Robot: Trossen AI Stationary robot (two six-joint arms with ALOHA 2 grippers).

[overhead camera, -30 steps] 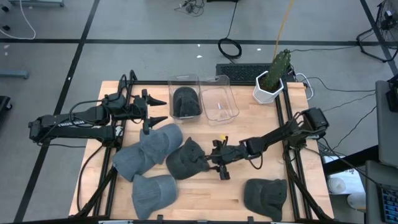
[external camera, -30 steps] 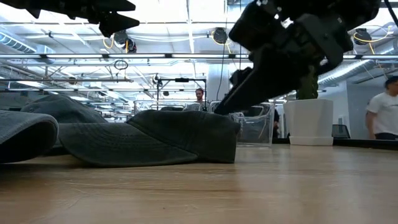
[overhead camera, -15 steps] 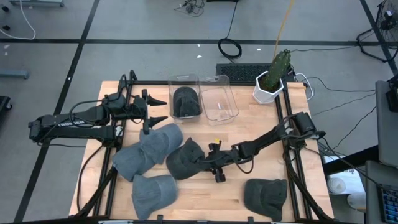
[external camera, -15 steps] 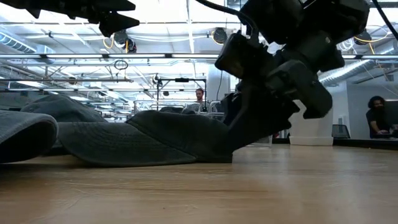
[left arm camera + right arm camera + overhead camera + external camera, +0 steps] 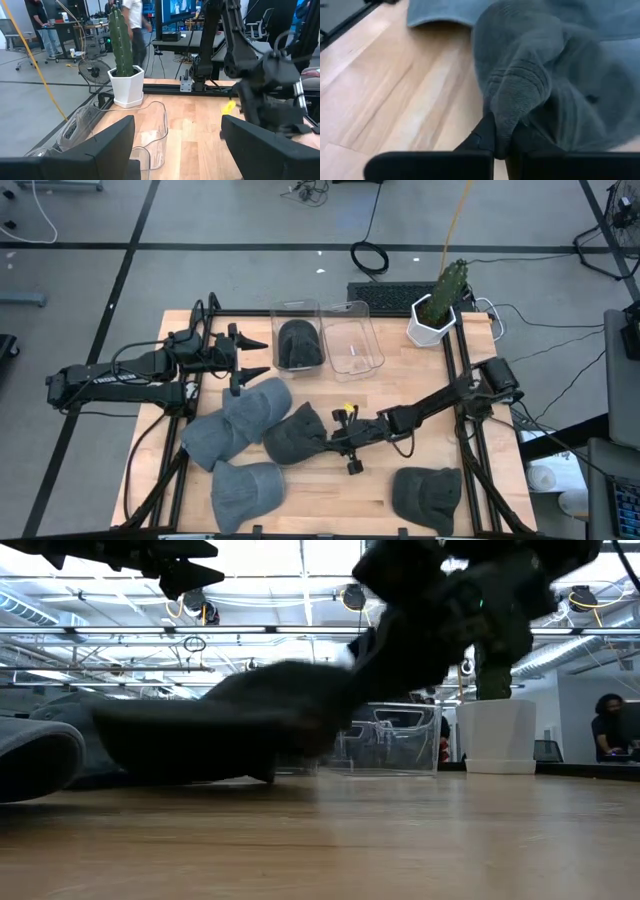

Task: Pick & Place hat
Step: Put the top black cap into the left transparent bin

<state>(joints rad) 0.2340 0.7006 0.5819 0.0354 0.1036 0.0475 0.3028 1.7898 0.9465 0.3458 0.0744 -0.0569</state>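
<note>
I see my right gripper (image 5: pixel 334 442) reaching low across mid-tabletop (image 5: pixel 480 498), fingers (image 5: pixel 485 134) clenched on a fold of the dark hat (image 5: pixel 295 436); bare wood lies just beside them. My left gripper (image 5: pixel 255 357) hangs with fingers spread by the bins (image 5: pixel 352 337).

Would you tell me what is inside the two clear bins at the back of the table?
The left clear bin holds one dark hat. The right clear bin shows only bare table through its walls. Anything under that hat is hidden.

Right gripper (image 5: pixel 335 442) on dark hat (image 5: pixel 295 436)
</note>
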